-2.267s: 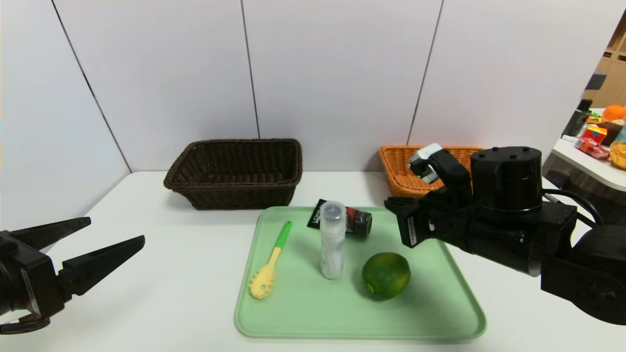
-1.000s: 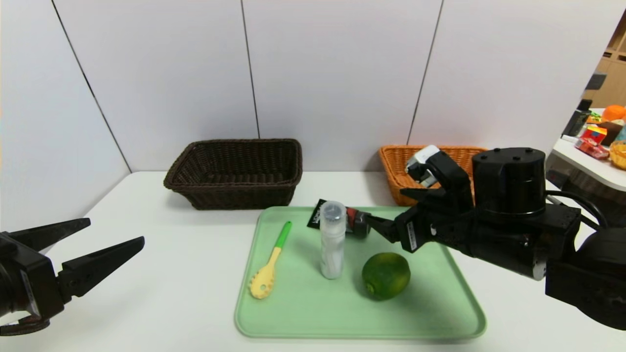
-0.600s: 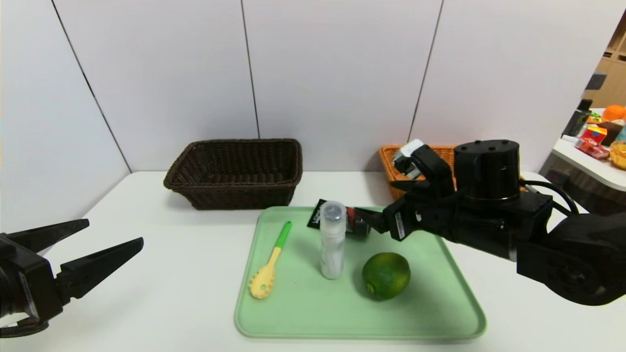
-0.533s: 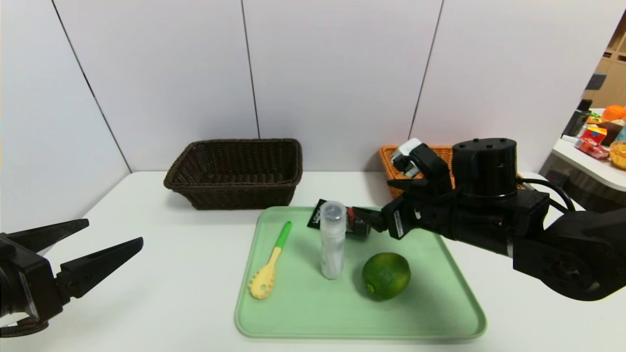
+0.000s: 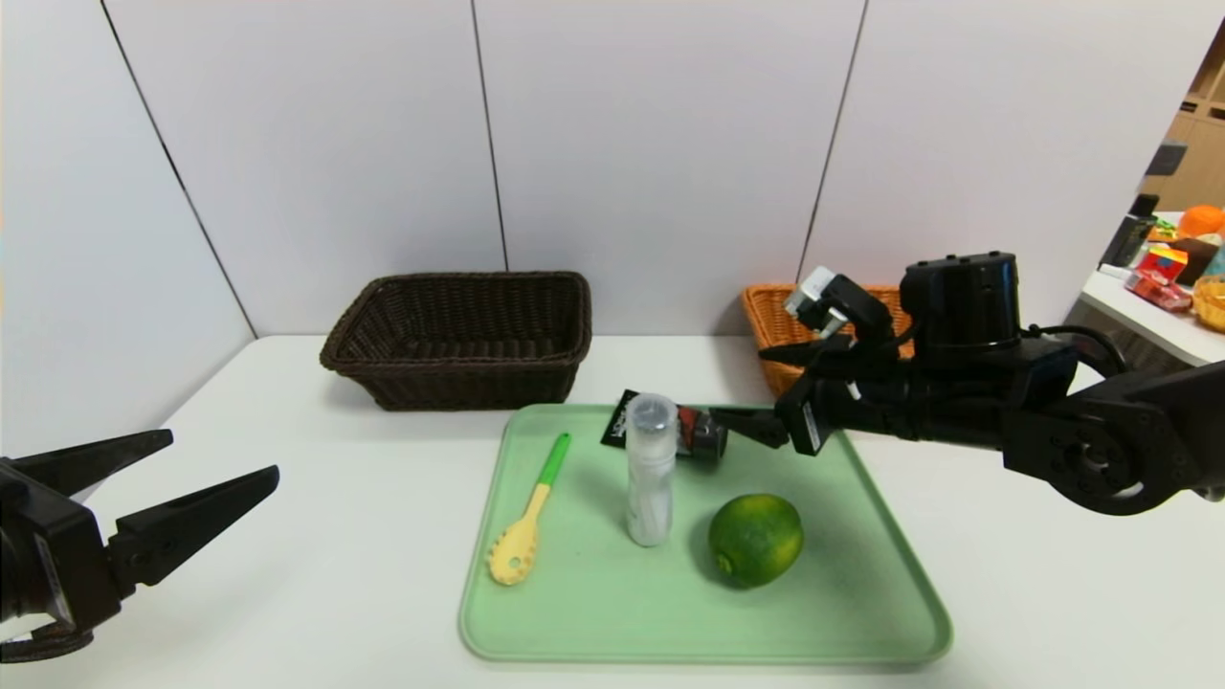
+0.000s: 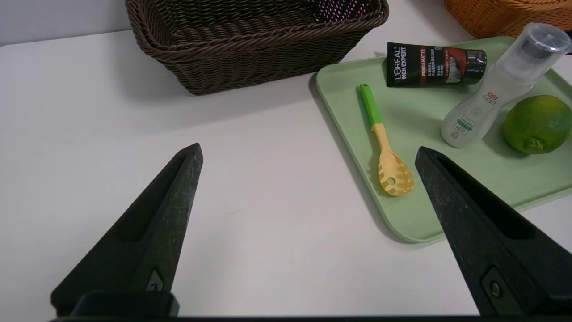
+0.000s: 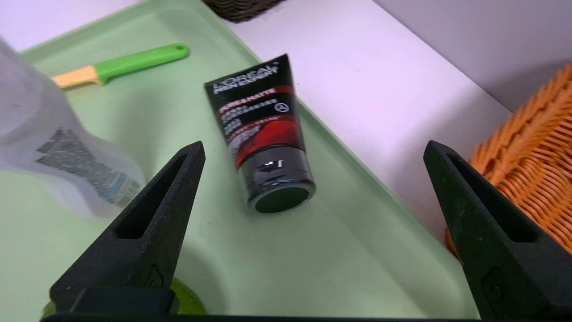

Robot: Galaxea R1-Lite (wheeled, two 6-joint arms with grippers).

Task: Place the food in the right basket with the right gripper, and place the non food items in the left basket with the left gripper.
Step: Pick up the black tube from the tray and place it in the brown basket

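Four things lie on the green tray (image 5: pixel 890 612): a lime (image 5: pixel 755 539) at my right, an upright clear bottle (image 5: pixel 651 469), a black face-wash tube (image 5: pixel 694 431) behind it, and a yellow-and-green pasta spoon (image 5: pixel 528 522) at my left. My right gripper (image 5: pixel 761 388) hangs above the tray's far right corner — jaws spread wide, empty, the tube's cap just ahead. My left gripper (image 5: pixel 215 464) waits over the bare table (well apart from the tray), jaws wide too. The brown basket (image 5: pixel 459 340) and orange basket (image 5: pixel 780 330) stand behind.
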